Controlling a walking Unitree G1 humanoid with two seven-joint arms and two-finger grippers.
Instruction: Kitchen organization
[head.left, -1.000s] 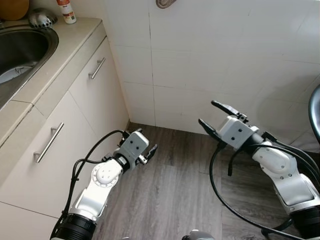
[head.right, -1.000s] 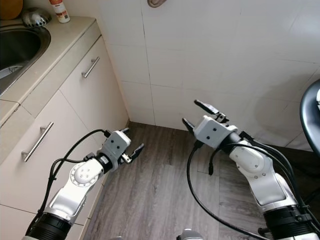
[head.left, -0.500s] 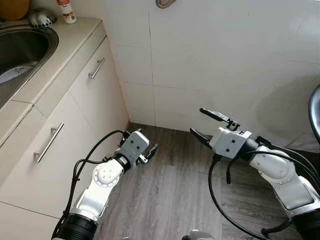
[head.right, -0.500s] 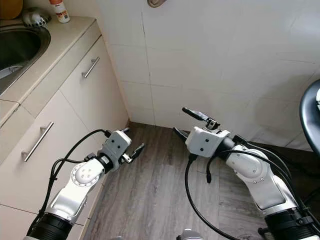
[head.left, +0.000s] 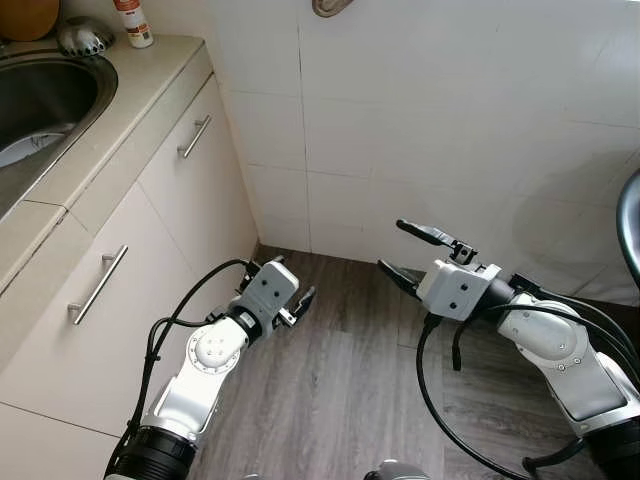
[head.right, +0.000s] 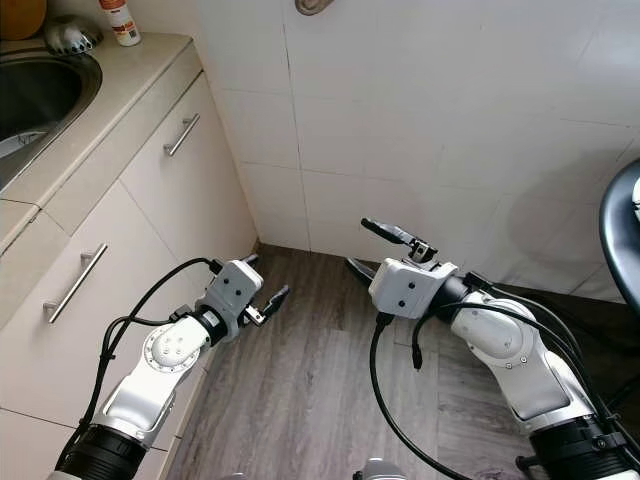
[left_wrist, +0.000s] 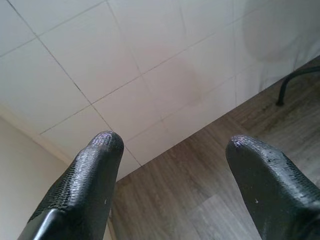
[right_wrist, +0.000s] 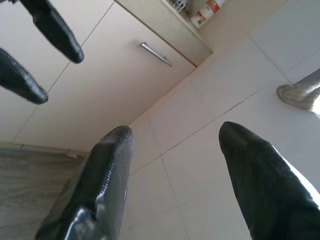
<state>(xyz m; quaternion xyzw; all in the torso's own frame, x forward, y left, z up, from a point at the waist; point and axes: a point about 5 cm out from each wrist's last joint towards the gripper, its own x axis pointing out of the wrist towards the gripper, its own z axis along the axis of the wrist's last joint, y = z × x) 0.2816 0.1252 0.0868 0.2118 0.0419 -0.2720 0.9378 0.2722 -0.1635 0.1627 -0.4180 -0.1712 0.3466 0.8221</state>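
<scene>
A: End effectors?
B: Left end effector (head.left: 292, 296) held low at 7 o'clock beside the cabinet (head.left: 150, 250), spread apart, nothing gripped. Right end effector (head.left: 412, 252) at 4 o'clock, spread wide, nothing gripped.
A: Task items?
B: Bottle (head.left: 133, 22) seen at 11 o'clock on the desk (head.left: 130, 100) by the sink (head.left: 50, 95); label unreadable.

We see our right gripper (right_wrist: 172, 165) with fingers spread, empty, facing white wall tile (right_wrist: 210, 125). Beyond: cabinet door (right_wrist: 105, 80) with a metal handle (right_wrist: 156, 54), and a bottle (right_wrist: 206, 11) on the counter.
</scene>
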